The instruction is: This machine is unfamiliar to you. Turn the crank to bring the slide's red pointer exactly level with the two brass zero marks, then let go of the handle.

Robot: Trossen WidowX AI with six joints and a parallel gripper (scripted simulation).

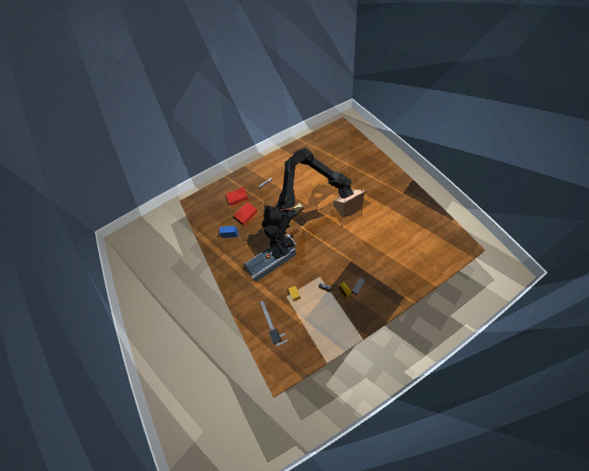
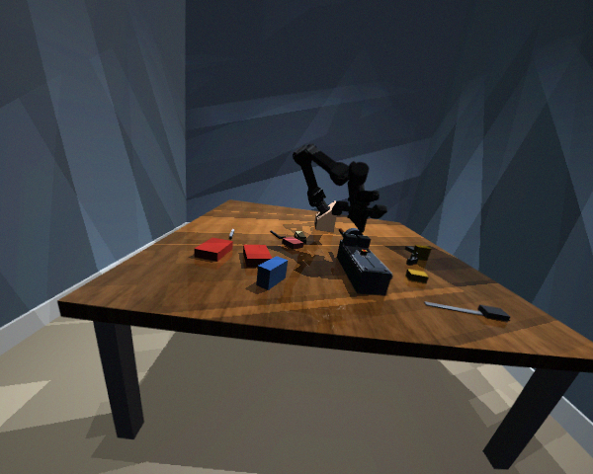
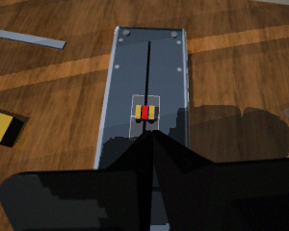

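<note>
The machine [image 1: 254, 268] [image 2: 373, 280] [image 3: 169, 77] is a long dark grey box with a lengthwise slot. In the wrist view the slide's red pointer [image 3: 144, 113] lies between two brass zero marks, the left mark [image 3: 138, 113] and the right mark [image 3: 151, 113]; it looks level with both. A dark round part [image 2: 353, 232] stands at the machine's far end in the exterior view. The crank's handle cannot be made out; the gripper covers that end in the wrist view. My gripper [image 2: 361, 229] [image 3: 151, 137] is shut, with nothing seen between its fingertips, above the machine's far part.
A blue block [image 1: 228, 233] [image 2: 272, 273] and two red blocks lie to one side of the machine. A yellow block [image 1: 294, 292] [image 2: 417, 276] [image 3: 0, 126] and a caliper-like tool [image 1: 266, 315] [image 2: 493, 312] [image 3: 29, 38] lie on the other side. A beige panel [image 1: 350, 204] [image 2: 325, 219] stands farther back.
</note>
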